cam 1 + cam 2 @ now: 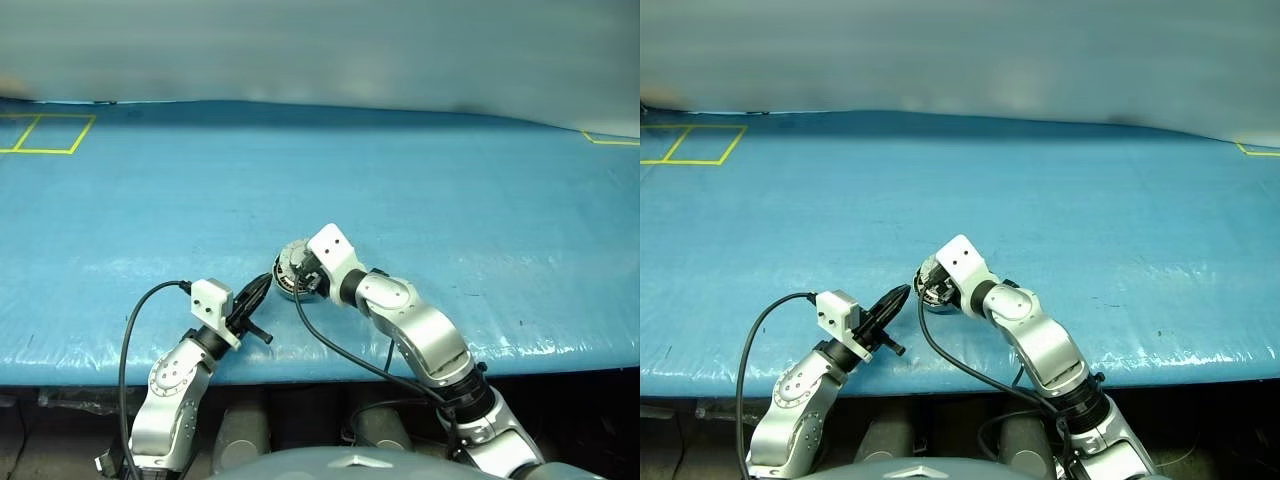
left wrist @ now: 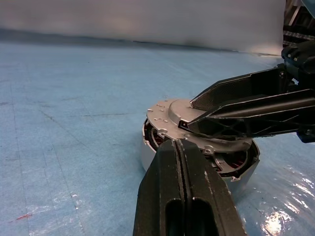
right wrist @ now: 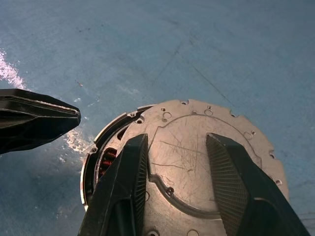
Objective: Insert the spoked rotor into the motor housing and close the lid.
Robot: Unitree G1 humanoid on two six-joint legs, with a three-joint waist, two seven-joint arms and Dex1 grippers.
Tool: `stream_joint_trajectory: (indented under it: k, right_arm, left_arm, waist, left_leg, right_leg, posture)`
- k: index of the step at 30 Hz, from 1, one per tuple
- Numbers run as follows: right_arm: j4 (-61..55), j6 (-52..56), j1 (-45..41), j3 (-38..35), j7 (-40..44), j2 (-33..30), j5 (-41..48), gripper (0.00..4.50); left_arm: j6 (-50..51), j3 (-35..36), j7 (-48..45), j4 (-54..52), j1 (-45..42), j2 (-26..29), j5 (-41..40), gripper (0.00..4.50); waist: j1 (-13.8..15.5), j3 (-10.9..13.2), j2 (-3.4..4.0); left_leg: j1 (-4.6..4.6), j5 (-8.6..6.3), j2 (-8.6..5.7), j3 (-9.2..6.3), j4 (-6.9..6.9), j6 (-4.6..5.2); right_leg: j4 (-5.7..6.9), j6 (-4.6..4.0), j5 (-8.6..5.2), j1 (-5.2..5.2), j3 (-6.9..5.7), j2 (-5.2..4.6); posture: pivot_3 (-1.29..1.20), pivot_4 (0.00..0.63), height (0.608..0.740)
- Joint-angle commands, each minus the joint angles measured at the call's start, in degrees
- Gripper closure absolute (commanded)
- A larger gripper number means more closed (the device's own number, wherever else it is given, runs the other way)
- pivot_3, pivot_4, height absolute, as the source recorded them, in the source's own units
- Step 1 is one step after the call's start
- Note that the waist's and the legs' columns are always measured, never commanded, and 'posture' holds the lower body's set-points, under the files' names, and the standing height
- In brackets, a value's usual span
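The motor housing [image 2: 146, 153] stands on the blue table near its front edge, with copper windings [image 3: 105, 160] showing through a gap under the lid [image 3: 187, 147]. The grey lid lies tilted on top, not fully down. My right gripper [image 3: 177, 139] reaches over it from the right. Its fingers [image 3: 129, 172] are spread apart on the lid's plain outer face and nothing is pinched between them. My left gripper [image 2: 179, 145] is shut and empty, and its tips sit at the lid's near edge [image 1: 266, 283]. The spoked rotor is hidden.
Blue sheeting [image 1: 420, 190] covers the table, and its front edge [image 1: 320, 372] runs just below both arms. Yellow tape squares mark the far left [image 1: 45, 133] and far right [image 1: 610, 138] corners. A black cable [image 1: 330, 345] loops beneath the right arm.
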Motion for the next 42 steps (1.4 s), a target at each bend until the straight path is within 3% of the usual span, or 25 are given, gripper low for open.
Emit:
stream_joint_trajectory:
  k: [1,7,24,27,29,42]
  right_arm:
    - [-2.17,-0.98,-0.14,-1.64,0.23,0.41,0.68,1.99]
    - [-2.2,-0.72,-0.31,-2.44,-0.2,0.91,0.7,0.03]
    - [-0.1,-1.24,1.68,-3.38,-1.35,2.59,0.76,0.03]
    - [-0.29,-1.02,1.76,-3.56,-1.21,2.91,1.18,0.6]
    - [-0.39,-0.89,1.88,-3.58,-1.18,3.11,1.34,1.25]
    - [-4.5,2.49,0.05,-1.59,-3.8,3.41,-0.8,1.26]
  left_arm:
    - [-1.24,-0.34,-0.38,-0.43,-0.17,0.04,-0.61,4.5]
    - [-1.27,-0.22,-0.67,-0.2,-0.23,0.15,-0.77,4.5]
    - [-1.19,-0.22,-1.24,0.18,-0.88,0.63,-1.13,4.5]
    - [-1.19,-0.19,-1.26,0.38,-1.09,0.65,-1.07,4.5]
    - [-1.2,-0.19,-1.27,0.46,-1.15,0.64,-1.04,4.5]
    - [-0.98,0.19,-1.05,0.26,-0.77,0.75,-1.05,4.5]
  waist:
    - [0.0,0.0,0.0]
    - [-0.01,0.01,0.01]
    - [-0.01,0.02,0.02]
    - [-0.01,0.02,0.03]
    - [-0.01,0.02,0.03]
    - [-0.02,0.03,0.03]
  left_leg:
    - [-0.01,0.0,0.0,0.0,-0.01,0.0]
    - [-0.03,0.0,0.0,0.02,-0.04,0.0]
    - [-0.1,0.0,0.01,0.06,-0.07,0.0]
    - [-0.1,0.0,0.01,0.06,-0.08,0.0]
    - [-0.1,0.0,0.01,0.06,-0.1,0.0]
    - [-0.13,0.0,0.01,0.11,-0.15,0.0]
  right_leg:
    - [0.0,0.0,0.0,-0.02,0.0,0.0]
    - [0.0,-0.01,-0.01,-0.07,0.01,0.0]
    - [0.0,-0.02,-0.01,-0.16,0.03,0.0]
    - [0.0,-0.02,-0.02,-0.18,0.03,0.0]
    - [0.0,-0.03,-0.02,-0.19,0.03,0.01]
    - [0.0,-0.05,-0.03,-0.26,0.05,0.0]
  posture:
    - [0.0,0.15,0.74]
    - [0.0,0.15,0.74]
    - [0.0,0.15,0.74]
    - [0.0,0.15,0.74]
    - [0.0,0.15,0.74]
    - [0.0,0.15,0.74]
